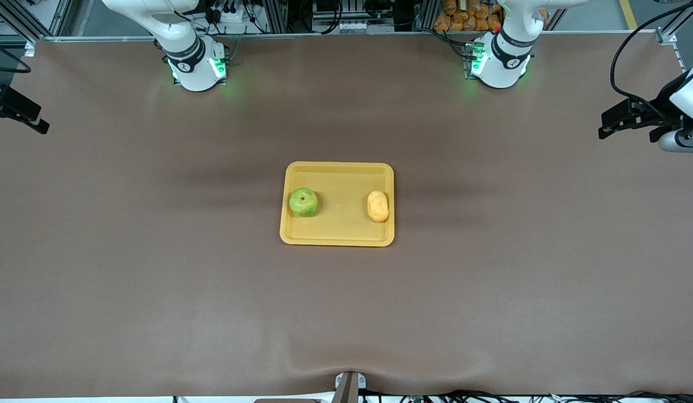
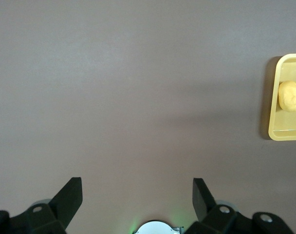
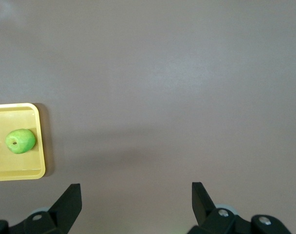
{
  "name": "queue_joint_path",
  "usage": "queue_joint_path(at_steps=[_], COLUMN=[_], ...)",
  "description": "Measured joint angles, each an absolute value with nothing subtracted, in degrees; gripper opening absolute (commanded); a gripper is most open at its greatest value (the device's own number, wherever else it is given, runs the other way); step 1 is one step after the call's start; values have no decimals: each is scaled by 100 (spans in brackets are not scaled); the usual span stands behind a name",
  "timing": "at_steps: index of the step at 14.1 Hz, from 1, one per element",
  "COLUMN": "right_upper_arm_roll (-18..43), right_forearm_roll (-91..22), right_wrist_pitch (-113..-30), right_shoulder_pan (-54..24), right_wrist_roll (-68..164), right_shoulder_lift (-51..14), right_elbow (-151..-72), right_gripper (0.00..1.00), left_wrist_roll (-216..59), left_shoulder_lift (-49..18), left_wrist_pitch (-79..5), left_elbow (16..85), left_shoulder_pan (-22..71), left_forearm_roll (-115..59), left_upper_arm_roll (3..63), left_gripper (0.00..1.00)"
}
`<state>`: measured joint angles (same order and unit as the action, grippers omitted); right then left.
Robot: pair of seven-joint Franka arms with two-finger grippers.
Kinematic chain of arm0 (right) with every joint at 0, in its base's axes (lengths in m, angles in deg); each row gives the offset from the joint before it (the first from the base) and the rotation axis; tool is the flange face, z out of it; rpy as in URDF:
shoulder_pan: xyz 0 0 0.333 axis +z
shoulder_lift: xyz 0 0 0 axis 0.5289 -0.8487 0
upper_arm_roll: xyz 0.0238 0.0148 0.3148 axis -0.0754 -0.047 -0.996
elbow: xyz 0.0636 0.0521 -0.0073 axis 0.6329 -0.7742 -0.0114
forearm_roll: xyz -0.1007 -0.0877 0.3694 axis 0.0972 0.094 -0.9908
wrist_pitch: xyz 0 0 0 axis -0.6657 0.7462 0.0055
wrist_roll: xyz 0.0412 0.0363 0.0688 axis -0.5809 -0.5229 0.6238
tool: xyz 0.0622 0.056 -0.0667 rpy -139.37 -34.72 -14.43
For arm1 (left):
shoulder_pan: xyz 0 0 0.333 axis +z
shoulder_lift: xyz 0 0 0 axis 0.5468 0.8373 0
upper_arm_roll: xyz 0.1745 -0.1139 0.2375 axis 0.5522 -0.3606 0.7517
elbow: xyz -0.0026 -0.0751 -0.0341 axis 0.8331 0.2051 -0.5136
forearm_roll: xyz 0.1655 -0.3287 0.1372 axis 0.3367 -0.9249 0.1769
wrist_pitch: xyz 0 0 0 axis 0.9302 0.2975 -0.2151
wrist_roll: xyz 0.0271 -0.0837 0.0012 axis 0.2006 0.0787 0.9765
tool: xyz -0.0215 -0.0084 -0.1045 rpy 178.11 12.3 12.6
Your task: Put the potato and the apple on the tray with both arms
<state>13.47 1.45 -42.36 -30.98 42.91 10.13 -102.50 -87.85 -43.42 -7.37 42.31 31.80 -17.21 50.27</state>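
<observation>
Resting in the middle of the brown counter (image 1: 156,268), the yellow tray (image 1: 336,229) carries both pieces of produce. The green apple (image 1: 303,202) sits on the tray at the side toward the right arm's end of the counter, stem dimple up. The potato (image 1: 378,206) lies on the tray at the side toward the left arm's end, close to that rim. The two are well apart, with bare tray between them.

The left claw (image 2: 137,195) hangs over bare counter toward the left arm's end, well clear of the tray; its fingers (image 2: 70,197) are spread wide and grip nothing. Its wrist view catches the tray's edge with the potato on it.

The right claw (image 3: 136,196) hangs over bare counter toward the right arm's end, likewise away from the tray, fingers (image 3: 69,199) spread wide and empty. Its wrist view shows the tray's corner with the apple on it.
</observation>
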Motion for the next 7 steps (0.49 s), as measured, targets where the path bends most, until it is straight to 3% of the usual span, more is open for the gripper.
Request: queue_joint_path(at_steps=[7], right_upper_arm_roll=[1318], right_forearm_roll=[147], right_wrist_pitch=[-4227], right_shoulder_pan=[-3098], right_wrist_roll=[4291], right_shoulder_lift=[832], right_elbow=[-10158], right_gripper=[100], left_wrist_roll=[-8785], left_shoulder_lift=[-4342], left_wrist_pitch=[-737], left_elbow=[4231], left_shoulder_pan=[3180], left_forearm_roll=[-1721], left_upper_arm_roll=[5027], left_gripper=[100])
